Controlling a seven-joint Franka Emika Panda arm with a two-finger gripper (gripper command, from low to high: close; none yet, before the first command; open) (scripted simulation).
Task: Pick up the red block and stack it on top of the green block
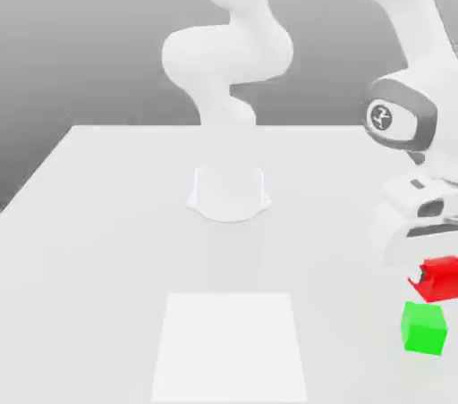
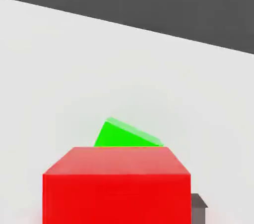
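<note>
Gripper at the exterior view's right edge pinches the red block and holds it tilted above the white table. Just below it sits the green block, resting on the table, apart from the red one. From the hand view, the red block partly hides the green block beyond it.

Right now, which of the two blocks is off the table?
The red block: it hangs tilted under the gripper, above the table. The green block sits on the table.
</note>
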